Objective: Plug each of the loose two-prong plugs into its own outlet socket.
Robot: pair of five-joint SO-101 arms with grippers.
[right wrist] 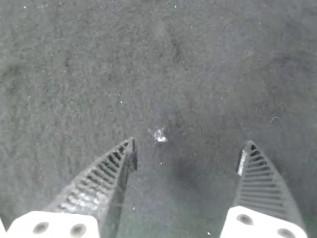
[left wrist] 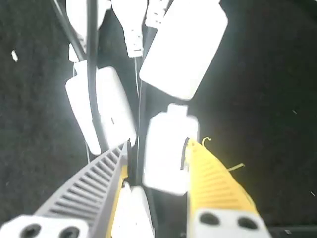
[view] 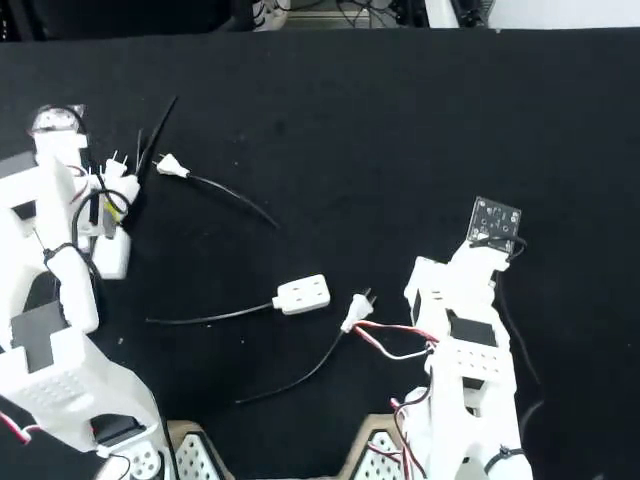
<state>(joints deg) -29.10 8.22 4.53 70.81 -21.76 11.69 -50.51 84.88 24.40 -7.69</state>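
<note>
Between the ribbed grey finger and the yellow finger of my left gripper [left wrist: 158,145] sits a white rectangular plastic body [left wrist: 167,163], not pinched by them. Whether it is a plug or a socket end I cannot tell. I judge a side grip would leave its working end free for mating. Just beyond it lie a rounded white socket block [left wrist: 101,114] and a larger white block [left wrist: 183,49], with a thick black cord [left wrist: 90,54] crossing them. They are crowded together, so any move here risks snagging a cord.

My right gripper [right wrist: 188,145] hangs with its jaws spread wide over the black cloth tabletop [right wrist: 158,59], holding nothing. From above, a white two-prong plug [view: 357,310] on a black cord lies just beside that arm, near a white outlet socket block [view: 303,294] at mid-table. That pair looks like the natural job for the right gripper. Another loose white plug [view: 170,166] lies near the left arm, not yet plugged in.
</note>
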